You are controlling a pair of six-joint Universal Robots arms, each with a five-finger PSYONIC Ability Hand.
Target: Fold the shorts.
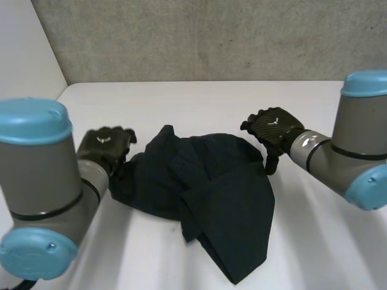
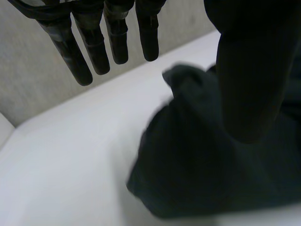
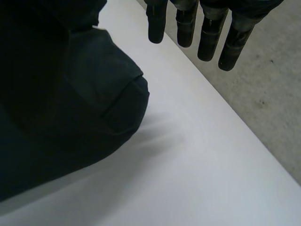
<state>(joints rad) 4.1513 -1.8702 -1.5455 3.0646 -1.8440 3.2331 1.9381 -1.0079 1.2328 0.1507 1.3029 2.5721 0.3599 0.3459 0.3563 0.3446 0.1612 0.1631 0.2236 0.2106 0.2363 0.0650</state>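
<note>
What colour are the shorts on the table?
The shorts are plain dark navy, almost black, clearest in the head view.

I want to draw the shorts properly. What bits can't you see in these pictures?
Head view: the shorts lie bunched, so their own folds hide the waistband and leg holes.
Head view: the left arm covers the shorts' edge beside the left robot hand.
Left wrist view: that hand's dark thumb blocks part of the shorts.
Right wrist view: beside the right robot hand, the shorts are cut off by the picture's edge.
</note>
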